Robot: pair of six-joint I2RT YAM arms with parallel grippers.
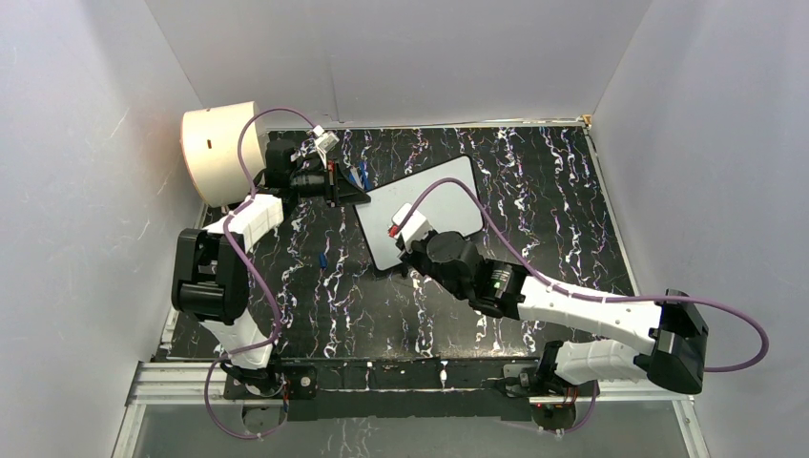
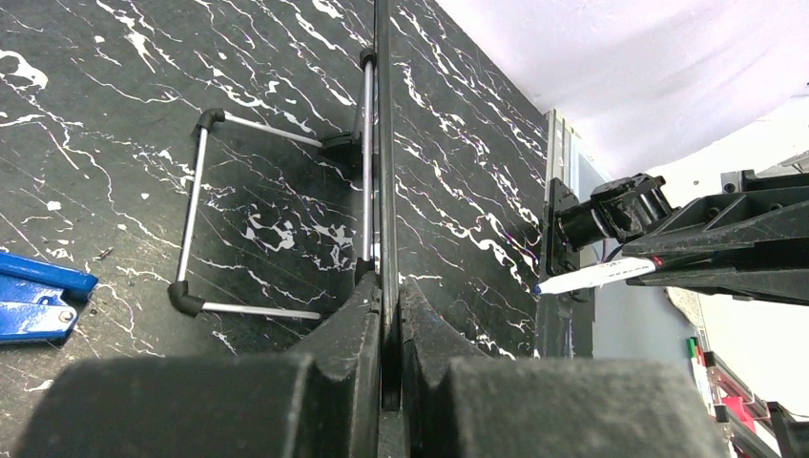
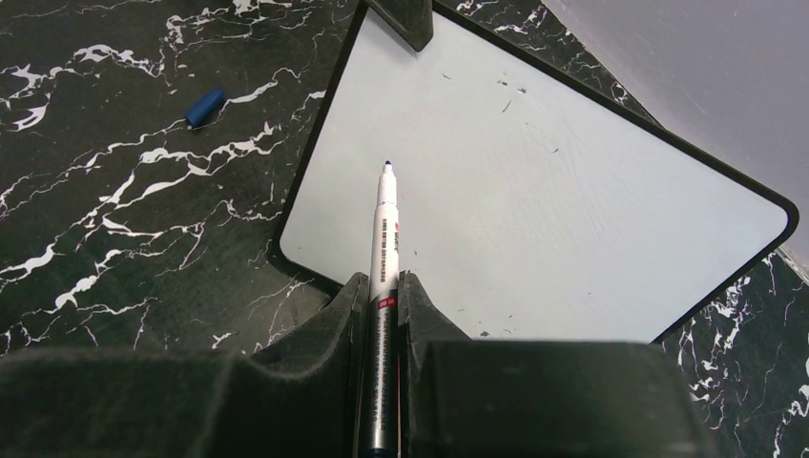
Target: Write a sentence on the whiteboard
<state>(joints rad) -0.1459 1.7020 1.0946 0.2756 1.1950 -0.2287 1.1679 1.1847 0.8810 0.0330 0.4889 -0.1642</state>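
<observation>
Left jaws pinch the whiteboard (image 1: 444,208), long axis running near-left to far-right.

Whiteboard (image 1: 382,229) on table (image 1: 572,239); pen cap (image 1: 324,260) left of it (apart); drum (image 1: 219,153) far-left corner.

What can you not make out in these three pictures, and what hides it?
1. Right wrist view: print on the marker pen, too small.
2. Top view: the whiteboard, near edge partly hidden by the right arm.
3. Left wrist view: blue object, cut off by the left edge.
4. Left wrist view: whiteboard's face, seen edge-on.
</observation>
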